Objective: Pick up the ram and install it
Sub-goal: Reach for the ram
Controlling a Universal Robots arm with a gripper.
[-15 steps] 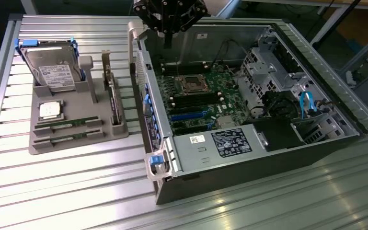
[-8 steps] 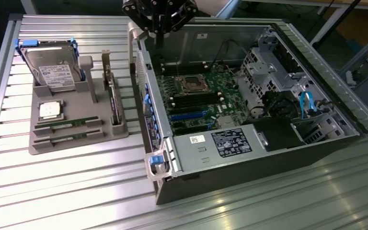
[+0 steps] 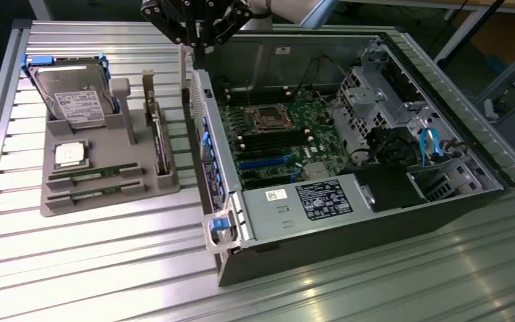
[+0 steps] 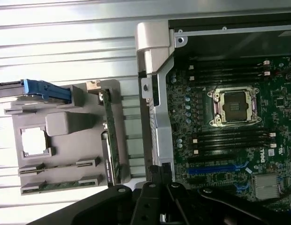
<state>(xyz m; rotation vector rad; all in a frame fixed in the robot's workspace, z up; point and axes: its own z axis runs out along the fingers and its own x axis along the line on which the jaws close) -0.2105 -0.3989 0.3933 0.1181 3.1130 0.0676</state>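
Two ram sticks, thin and green, lie in the grey tray's front slots, one (image 3: 92, 176) (image 4: 58, 166) just behind the other (image 3: 92, 194) (image 4: 58, 184). My gripper (image 3: 199, 41) (image 4: 159, 206) hangs high over the far end of the open computer case's side wall (image 3: 206, 134), well away from both sticks. Its black fingers are shut with nothing between them. Inside the case, the motherboard (image 3: 280, 144) shows dark memory slots (image 4: 230, 140) on either side of the CPU socket (image 3: 267, 117) (image 4: 234, 107).
The grey tray (image 3: 155, 191) also carries a hard drive (image 3: 74, 97) in a blue bracket, a square silver CPU chip (image 3: 70, 154) (image 4: 34, 140) and an upright green expansion card (image 3: 159, 144) (image 4: 111, 140). Drive cages (image 3: 374, 100) and a power supply (image 3: 329, 198) crowd the case.
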